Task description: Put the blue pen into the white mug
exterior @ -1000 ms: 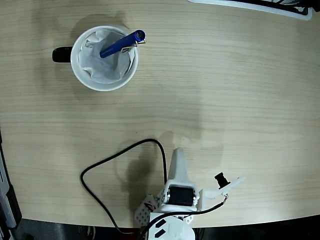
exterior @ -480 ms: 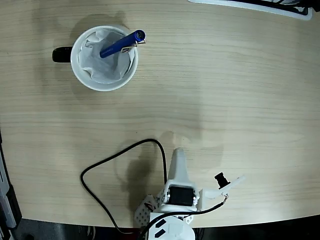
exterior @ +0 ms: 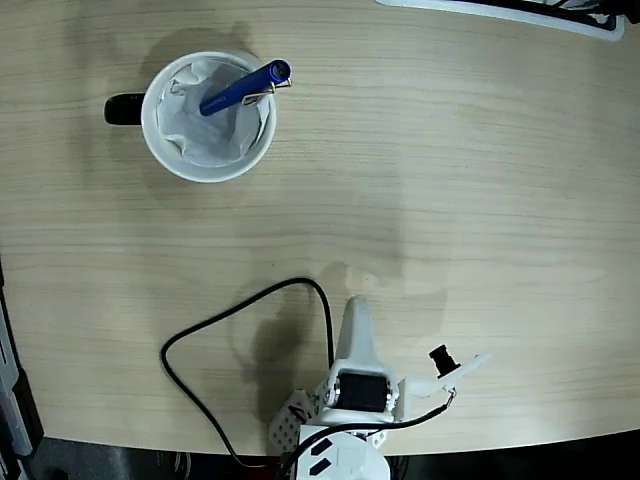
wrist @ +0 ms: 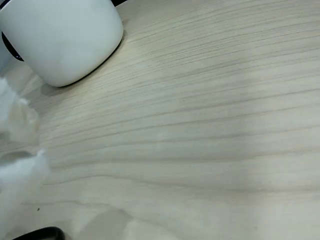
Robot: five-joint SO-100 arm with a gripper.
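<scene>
One blue pen [exterior: 243, 88] in white mug [exterior: 165, 150], gripper [exterior: 357, 315] well apart

Open wooden table [exterior: 470, 190] between arm and white mug [exterior: 208, 160]; only a black cable [exterior: 215, 330] loops near the base.

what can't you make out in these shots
- Lower end of the blue pen: fixed view, hidden inside the white mug among crumpled paper.
- Mug handle: fixed view, plainly visible left of the mug body; wrist view, only a dark sliver at the left edge.
- The tool: fixed view, seen from above, open or shut unclear; wrist view, only blurred white shapes at left.
- Pen: absent from wrist view; mug top cut off.
</scene>
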